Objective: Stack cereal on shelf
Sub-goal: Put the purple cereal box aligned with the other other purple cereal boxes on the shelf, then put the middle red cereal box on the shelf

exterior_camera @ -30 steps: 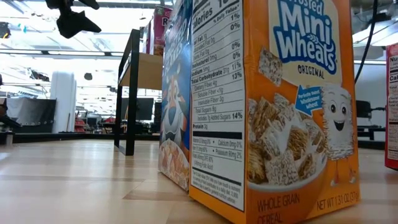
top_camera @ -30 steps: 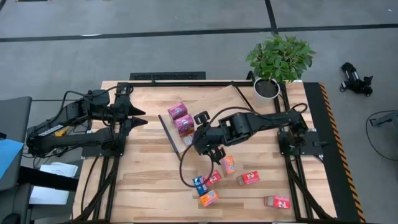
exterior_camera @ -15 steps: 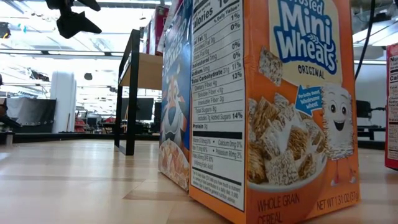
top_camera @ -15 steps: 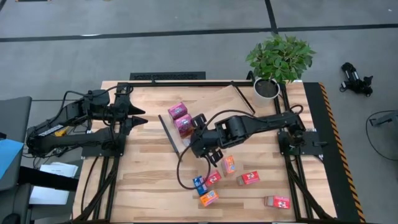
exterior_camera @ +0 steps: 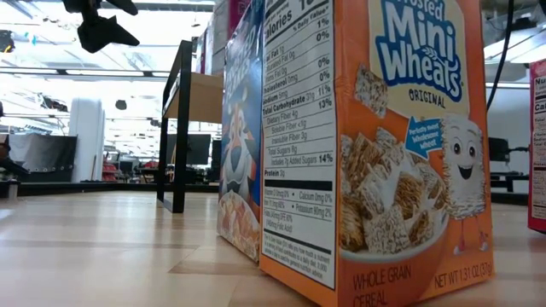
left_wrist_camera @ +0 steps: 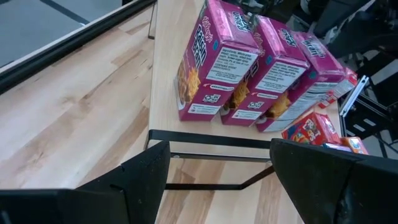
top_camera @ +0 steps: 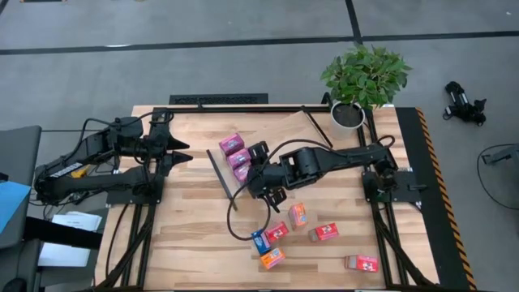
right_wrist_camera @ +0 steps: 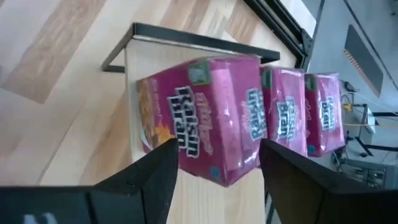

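Observation:
Three magenta cereal boxes stand in a row on the shelf [top_camera: 280, 130], a light-wood board with black end brackets: two free ones [top_camera: 231, 143] [top_camera: 238, 157] and a third [right_wrist_camera: 205, 124] between my right gripper's [right_wrist_camera: 217, 168] fingers. The left wrist view shows the row too [left_wrist_camera: 217, 68]. My right gripper [top_camera: 255, 168] reaches in from the right. My left gripper [top_camera: 180, 151] hovers open at the table's left, facing the shelf [left_wrist_camera: 161, 93]. Loose red, orange and blue boxes lie nearer the front [top_camera: 276, 235]. My right gripper is letting go of the nearest magenta box between its two fingers, one finger [right_wrist_camera: 163, 163] on each opposite side, near the end that faces the wrist [right_wrist_camera: 186, 162]. It comes slanting down from the table's right-near side. The box stands at the row's end with its base at the shelf board.
A potted plant [top_camera: 363, 77] stands at the far right corner. Loose boxes lie near the front: orange [top_camera: 298, 214], red [top_camera: 324, 233], red [top_camera: 362, 263], and blue [top_camera: 259, 240] beside orange [top_camera: 272, 258]. The low view is filled by the orange box [exterior_camera: 401, 153].
My right gripper has barely moved at the shelf and has opened wider, letting go of the magenta box. That box now stands next to the two others on the board.

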Robot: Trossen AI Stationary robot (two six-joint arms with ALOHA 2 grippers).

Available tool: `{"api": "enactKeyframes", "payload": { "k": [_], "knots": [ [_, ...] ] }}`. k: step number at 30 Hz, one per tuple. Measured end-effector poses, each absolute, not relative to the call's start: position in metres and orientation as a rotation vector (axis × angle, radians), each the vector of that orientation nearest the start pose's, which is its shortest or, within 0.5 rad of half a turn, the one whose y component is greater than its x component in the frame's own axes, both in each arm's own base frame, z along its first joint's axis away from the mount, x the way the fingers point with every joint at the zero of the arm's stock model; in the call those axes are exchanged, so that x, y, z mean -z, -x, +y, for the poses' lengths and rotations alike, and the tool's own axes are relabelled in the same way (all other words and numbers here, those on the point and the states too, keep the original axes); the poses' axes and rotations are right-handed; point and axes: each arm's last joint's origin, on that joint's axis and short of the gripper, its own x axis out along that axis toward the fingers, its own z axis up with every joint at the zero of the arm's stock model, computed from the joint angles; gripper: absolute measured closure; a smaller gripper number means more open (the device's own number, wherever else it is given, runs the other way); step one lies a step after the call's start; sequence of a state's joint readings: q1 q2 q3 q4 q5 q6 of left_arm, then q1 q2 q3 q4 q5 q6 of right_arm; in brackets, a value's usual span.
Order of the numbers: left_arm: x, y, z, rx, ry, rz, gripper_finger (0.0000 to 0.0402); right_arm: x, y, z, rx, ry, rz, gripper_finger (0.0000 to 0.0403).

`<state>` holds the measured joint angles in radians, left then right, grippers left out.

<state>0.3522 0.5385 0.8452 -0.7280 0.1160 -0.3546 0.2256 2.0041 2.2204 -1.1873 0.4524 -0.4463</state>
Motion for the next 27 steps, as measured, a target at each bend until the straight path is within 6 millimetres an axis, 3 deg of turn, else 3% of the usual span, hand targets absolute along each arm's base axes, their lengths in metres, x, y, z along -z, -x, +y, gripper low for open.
{"api": "enactKeyframes", "payload": {
  "k": [10,17,21,27],
  "knots": [
    [-0.331,-0.092,0.030,-0.304,0.446,0.367,0.0133,-0.380,-0.403,0.079,0.131,0.788,0.946,0.0152],
    [-0.331,-0.092,0.030,-0.304,0.446,0.367,0.0133,-0.392,-0.390,0.107,0.143,0.754,0.893,0.0153],
    [-0.330,-0.092,0.030,-0.303,0.449,0.375,0.0133,-0.388,-0.370,0.128,0.200,0.577,0.958,0.0153],
    [-0.328,-0.091,0.030,-0.308,0.452,0.400,0.0133,-0.367,-0.344,0.147,0.448,0.031,1.078,0.0153]
  ]
}}
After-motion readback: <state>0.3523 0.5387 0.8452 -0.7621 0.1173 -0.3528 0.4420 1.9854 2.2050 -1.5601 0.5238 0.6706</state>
